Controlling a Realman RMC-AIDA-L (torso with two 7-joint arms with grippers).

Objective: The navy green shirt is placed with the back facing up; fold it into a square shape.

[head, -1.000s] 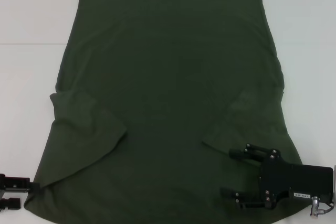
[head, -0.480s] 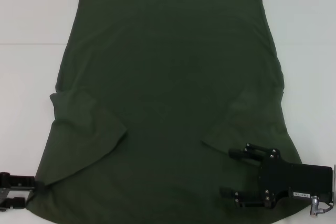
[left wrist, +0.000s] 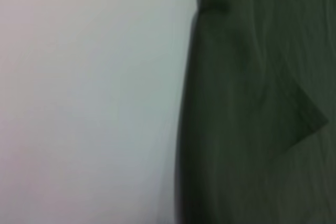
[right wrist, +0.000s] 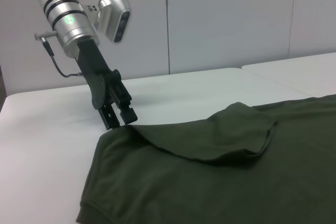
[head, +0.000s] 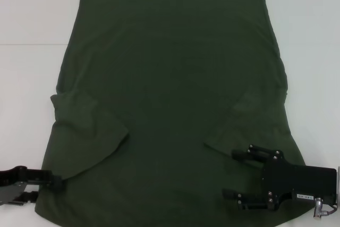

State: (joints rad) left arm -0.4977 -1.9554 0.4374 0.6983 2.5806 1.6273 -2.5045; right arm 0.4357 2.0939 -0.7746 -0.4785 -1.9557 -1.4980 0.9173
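Navy green shirt [head: 170,104]: spread flat, plain back uppermost, over most of the white table [head: 32,78]; hem at the far edge, shoulders and neck at the near edge; both short sleeves already folded inward onto the body, each lying as a flat flap with a blunt corner pointing toward the middle, which I take to be the first narrowing folds toward a square; cloth soft, matte dark olive knit, with faint lengthwise ripples and a rounded, slightly raised lip along the left sleeve's fold; no lettering visible on this side.

White table: smooth, pale, uniform surface; a thin seam runs across it on the far left; bare margin on both sides of the shirt.

Right gripper [head: 235,176]: black, boxy body with silver screws, hovering over the near right part of the shirt just near of the folded right sleeve; fingers spread apart, nothing between them; placed, I judge, to take the near right edge for the next fold.

Left gripper [head: 53,183]: slim black fingers at the near left edge of the shirt, tips at the cloth where the side seam meets the folded sleeve; seen from the right wrist view [right wrist: 118,116] the tips are at the edge; whether they are closed on the fabric I cannot tell.
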